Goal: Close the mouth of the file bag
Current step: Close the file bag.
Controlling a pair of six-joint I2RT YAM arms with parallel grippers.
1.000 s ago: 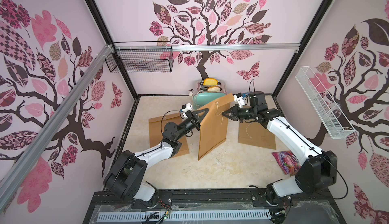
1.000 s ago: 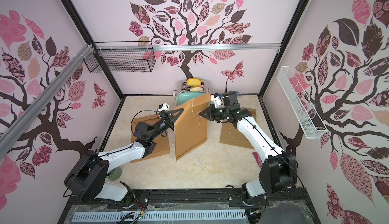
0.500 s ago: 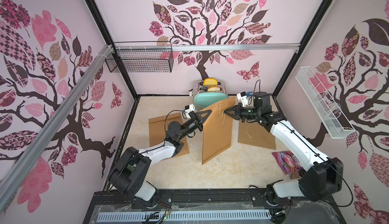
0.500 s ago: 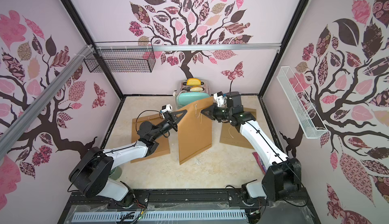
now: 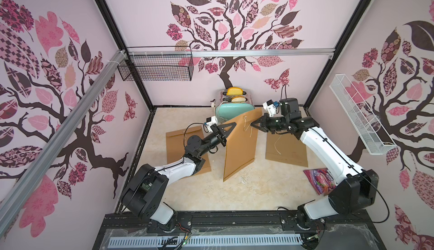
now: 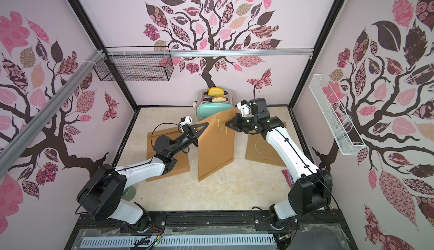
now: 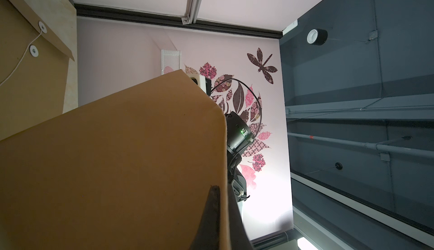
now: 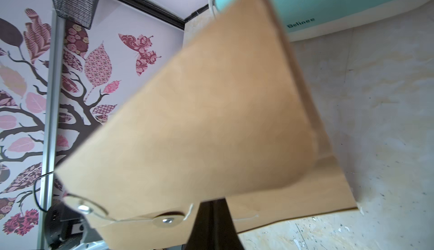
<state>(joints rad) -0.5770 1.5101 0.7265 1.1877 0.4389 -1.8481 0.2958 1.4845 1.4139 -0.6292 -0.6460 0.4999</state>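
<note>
Clamps with the left pincer (image 5: 232,124), jaws pressed together on the paper, one long edge of the tall brown kraft-paper file bag (image 5: 239,150). Clamps likewise with the right pincer (image 5: 252,124) the bag's closing string, right in front of the folded flap; shows no gap between those jaws in the right wrist view. Stands between the two tips, long axis upright and slightly tilted, bottom corner seemingly resting on the beige marbled tabletop (image 5: 258,194) below both pincers and nearer the robot's base. Puts the mouth level with the tips, closer to the right one. Shows just beside the right pincer two round metal discs (image 8: 168,220) and the held pale string (image 5: 250,132), its end dangling down the face, not wound. Suggests a flap folded down but untied; probably calls for the right arm, already holding the string, to wind it round the discs. Beyond the tips, by the back wall: a mint-green toaster (image 5: 234,110). Outward of the arms, flat on the table: two more flat brown envelopes (image 5: 176,147).
</note>
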